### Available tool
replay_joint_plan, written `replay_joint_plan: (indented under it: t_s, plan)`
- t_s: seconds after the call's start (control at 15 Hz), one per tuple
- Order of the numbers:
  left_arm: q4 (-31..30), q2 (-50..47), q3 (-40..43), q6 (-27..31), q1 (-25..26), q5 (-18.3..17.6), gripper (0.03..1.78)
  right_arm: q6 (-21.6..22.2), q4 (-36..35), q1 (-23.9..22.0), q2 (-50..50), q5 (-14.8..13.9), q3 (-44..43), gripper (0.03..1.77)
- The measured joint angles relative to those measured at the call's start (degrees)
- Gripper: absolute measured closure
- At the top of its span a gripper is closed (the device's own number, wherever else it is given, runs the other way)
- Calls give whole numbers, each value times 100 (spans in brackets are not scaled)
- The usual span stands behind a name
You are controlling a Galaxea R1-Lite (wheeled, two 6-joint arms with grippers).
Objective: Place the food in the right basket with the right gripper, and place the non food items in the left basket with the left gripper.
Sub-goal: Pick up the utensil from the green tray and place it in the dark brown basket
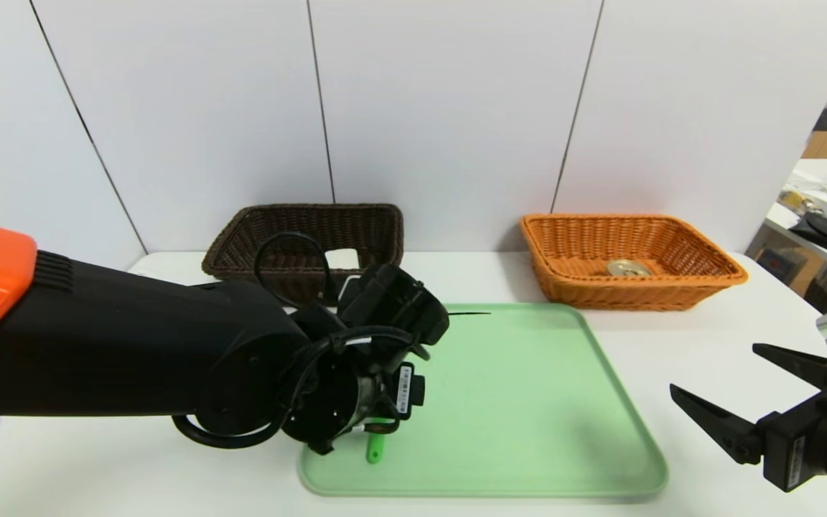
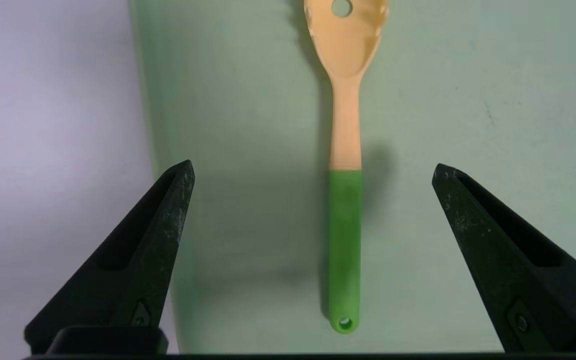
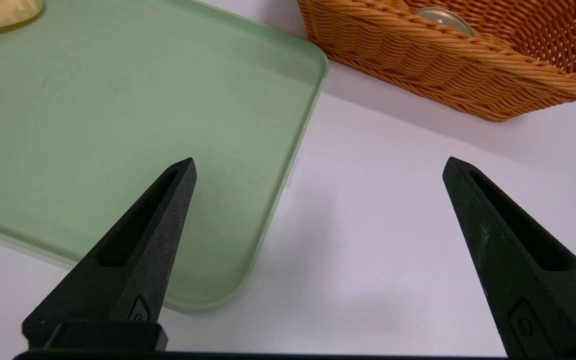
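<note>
Left claw (image 2: 313, 167) hangs spread above the pasta fork (image 2: 344, 165) at the tray's (image 1: 528, 402) nine o'clock, the last item unsorted, tin can (image 1: 628, 268) and soap block (image 1: 342, 258) already basketed.

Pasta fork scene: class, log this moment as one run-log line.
left gripper: open above pasta fork on tray | right gripper: open, idle | can: in orange basket

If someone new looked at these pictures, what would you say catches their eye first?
The left tool, jaws wide open, hangs over the pasta fork lying on the green tray. Behind, the tin can sits in the orange basket, and a white block in the dark basket.
</note>
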Motion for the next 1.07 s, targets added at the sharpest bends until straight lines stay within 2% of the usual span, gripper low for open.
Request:
replay_joint_plan:
  t_s: [0.27,0.6,1.07]
  plan:
    - [7,85,-79,140,317,-195,12,-11,-4,-2,-20,0,5,10]
    - [84,102,-90,151,411,-405,12,-20,-1,-2,-27,-5,-6,10]
    - [818,5,-460,223,413,-675,12,-48,-1,-2,-60,-7,-6,10]
